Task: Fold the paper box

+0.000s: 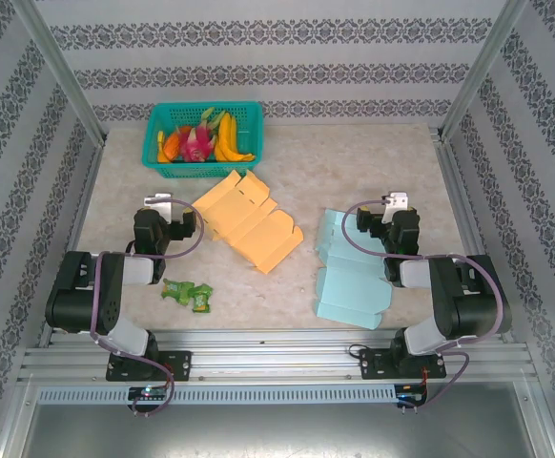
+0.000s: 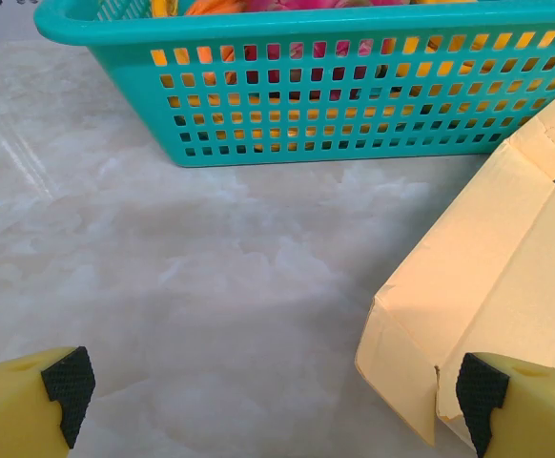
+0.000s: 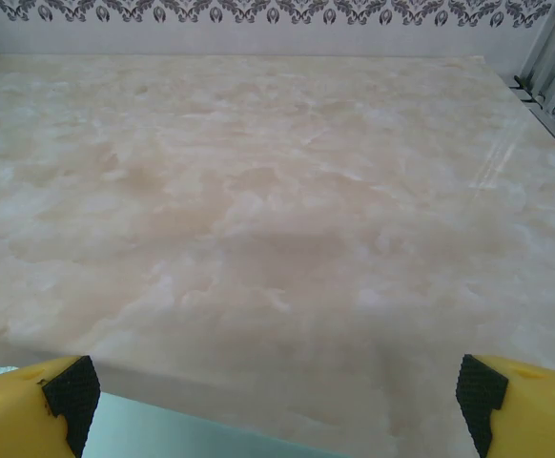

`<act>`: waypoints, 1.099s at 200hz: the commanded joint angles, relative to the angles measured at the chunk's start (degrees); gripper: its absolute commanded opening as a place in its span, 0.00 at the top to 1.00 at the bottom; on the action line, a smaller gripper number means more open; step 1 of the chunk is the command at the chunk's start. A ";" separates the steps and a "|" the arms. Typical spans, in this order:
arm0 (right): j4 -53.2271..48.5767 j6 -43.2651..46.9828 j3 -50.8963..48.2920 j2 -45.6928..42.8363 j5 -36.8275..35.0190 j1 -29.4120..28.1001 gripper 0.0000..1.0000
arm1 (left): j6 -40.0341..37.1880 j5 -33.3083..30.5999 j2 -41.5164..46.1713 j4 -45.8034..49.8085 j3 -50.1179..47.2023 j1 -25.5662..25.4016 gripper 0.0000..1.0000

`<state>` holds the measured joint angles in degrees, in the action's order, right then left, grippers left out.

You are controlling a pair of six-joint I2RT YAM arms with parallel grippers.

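Two unfolded paper boxes lie flat on the marble table. The orange paper box (image 1: 249,221) is in the middle and the light blue paper box (image 1: 350,272) is to its right. My left gripper (image 1: 160,203) is just left of the orange box, open and empty. In the left wrist view that gripper (image 2: 273,391) has the orange box's (image 2: 506,258) corner beside its right fingertip (image 2: 480,386). My right gripper (image 1: 392,202) hovers at the blue box's far right corner, open and empty. In the right wrist view this gripper (image 3: 277,391) shows a strip of the blue box (image 3: 163,429) at the bottom.
A teal basket (image 1: 154,143) of toy fruit stands at the back left, close ahead of the left gripper, its wall (image 2: 354,105) showing in the left wrist view. A small green packet (image 1: 188,294) lies near the left arm's base. Metal frame rails edge the table.
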<state>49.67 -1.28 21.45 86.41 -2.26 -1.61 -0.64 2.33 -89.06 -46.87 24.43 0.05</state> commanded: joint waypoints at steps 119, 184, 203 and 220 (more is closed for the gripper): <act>1.04 -0.13 0.78 -0.09 0.15 0.38 0.02 | 0.29 -0.60 -0.33 -0.33 -0.64 -0.29 0.00; 1.05 -0.14 0.78 -0.07 0.21 0.37 0.02 | 0.55 0.17 -0.38 0.21 -0.30 0.01 0.00; 1.04 -0.22 0.78 -0.04 0.24 0.38 0.02 | 0.65 0.51 -0.40 0.22 -0.29 0.21 0.00; 1.04 -0.23 0.78 -0.02 0.24 0.47 0.02 | 0.69 0.53 -0.38 0.20 -0.38 0.33 0.00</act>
<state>49.65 -1.28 21.45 86.41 -2.26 -1.61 -0.64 2.39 -89.06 -46.87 24.43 0.08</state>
